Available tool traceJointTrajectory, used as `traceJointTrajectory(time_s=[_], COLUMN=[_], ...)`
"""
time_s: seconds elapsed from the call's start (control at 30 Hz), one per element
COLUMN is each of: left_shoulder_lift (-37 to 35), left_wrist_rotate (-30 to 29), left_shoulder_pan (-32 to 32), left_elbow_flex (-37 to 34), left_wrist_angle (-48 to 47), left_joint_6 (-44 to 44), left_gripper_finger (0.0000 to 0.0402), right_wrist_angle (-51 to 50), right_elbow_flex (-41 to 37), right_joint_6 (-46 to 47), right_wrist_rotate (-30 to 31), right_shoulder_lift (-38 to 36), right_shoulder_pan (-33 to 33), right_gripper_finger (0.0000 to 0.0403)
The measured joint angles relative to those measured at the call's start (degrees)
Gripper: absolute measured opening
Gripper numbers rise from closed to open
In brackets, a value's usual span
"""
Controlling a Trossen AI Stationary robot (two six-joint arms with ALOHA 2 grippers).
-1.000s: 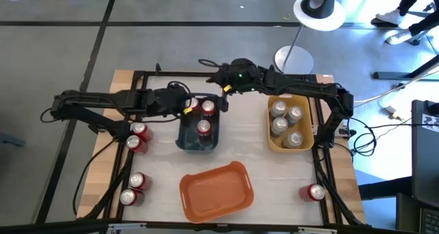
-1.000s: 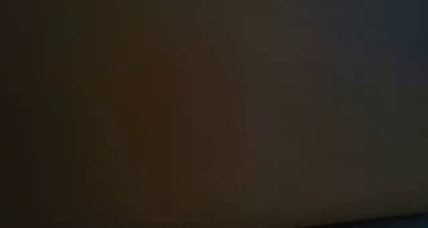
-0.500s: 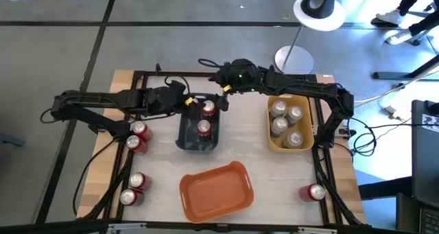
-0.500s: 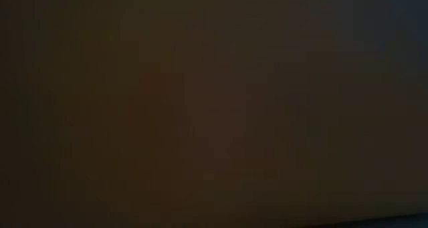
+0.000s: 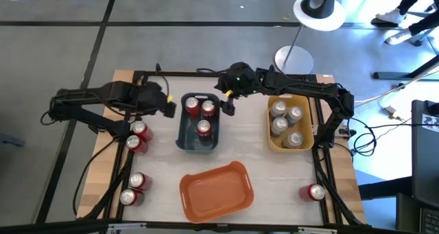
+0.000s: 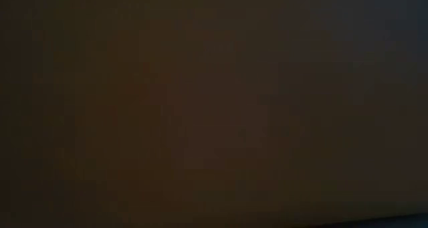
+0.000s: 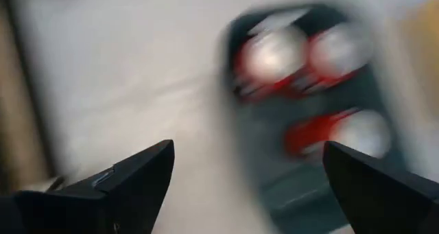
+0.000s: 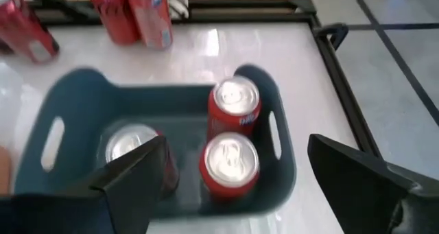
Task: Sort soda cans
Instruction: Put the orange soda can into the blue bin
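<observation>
Three red soda cans (image 5: 204,128) stand upright in the dark blue bin (image 5: 184,139) at the table's middle; the right wrist view shows them (image 8: 229,162) too. Several silver cans (image 5: 279,125) stand in the yellow bin (image 5: 271,143). More red cans (image 5: 136,137) stand on the table at the left, and one (image 5: 314,191) at the near right. My left gripper (image 5: 169,106) hangs open and empty just left of the blue bin. My right gripper (image 5: 227,105) hangs open and empty over the bin's far right corner. The low view is dark.
An empty orange bin (image 5: 216,191) lies near the front edge, middle. Two more red cans (image 5: 132,189) stand at the near left. A black frame (image 5: 137,75) rims the table. Bare white tabletop (image 5: 243,134) lies between the blue and yellow bins.
My left gripper has drawn back from over the blue bin's far left corner toward the table's left edge, rolling its wrist and staying open. My right gripper has tipped its fingers down toward the bin. The cans have kept still.
</observation>
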Motion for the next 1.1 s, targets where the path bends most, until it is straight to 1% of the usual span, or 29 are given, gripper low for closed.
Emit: traceJointTrajectory(time_s=[0.1,0.17,0.23,0.37,0.47,0.57,0.6,0.67,0.77,0.93,1.03,1.1], left_shoulder_lift=[0.3,0.4,0.4,0.6,0.8,0.7,0.7,0.8,0.7,0.8,0.8,0.8], left_wrist_rotate=[3.9,5.9,7.3,7.5,7.5,7.5,7.5,7.5,7.5,7.5,7.6,7.5], left_shoulder_pan=[0.1,0.1,0.1,0.1,0.1,0.0,0.0,0.0,0.1,0.4,1.6,3.0], left_elbow_flex=[-0.2,-0.7,-1.5,-2.5,-3.1,-3.2,-3.2,-3.2,-3.2,-3.2,-3.2,-3.2], left_wrist_angle=[-10.0,-14.3,-14.5,-14.5,-14.4,-14.5,-14.5,-14.5,-14.5,-14.5,-14.5,-14.5], left_joint_6=[-3.6,-5.1,-5.5,-4.4,-2.9,-1.4,-1.1,0.1,1.1,3.3,4.6,7.9], left_gripper_finger=[0.0359,0.0359,0.0359,0.0359,0.0359,0.0359,0.0359,0.0359,0.0359,0.0359,0.0359,0.0359], right_wrist_angle=[-2.8,-5.5,-9.1,-17.7,-24.1,-27.5,-28.1,-28.7,-27.6,-19.9,-13.6,-9.9], right_elbow_flex=[0.0,0.0,0.0,0.0,0.0,0.0,0.0,0.0,-1.7,-9.0,-13.9,-16.6], right_joint_6=[-2.2,-3.0,-4.3,-5.3,-6.3,-7.0,-7.0,-6.9,-5.8,-2.7,-0.4,1.0], right_wrist_rotate=[0.4,0.4,0.4,-0.5,-7.4,-14.3,-15.7,-17.1,-17.0,-14.5,-13.9,-13.9], right_shoulder_lift=[0.0,0.0,0.0,0.0,-0.3,-1.7,-2.3,-4.2,-7.7,-14.1,-16.4,-17.2], right_shoulder_pan=[0.0,0.0,0.0,0.0,0.0,0.0,0.0,0.1,0.1,0.0,0.0,0.0], right_gripper_finger=[0.0351,0.0351,0.0351,0.0351,0.0351,0.0351,0.0351,0.0351,0.0351,0.0351,0.0351,0.0351])
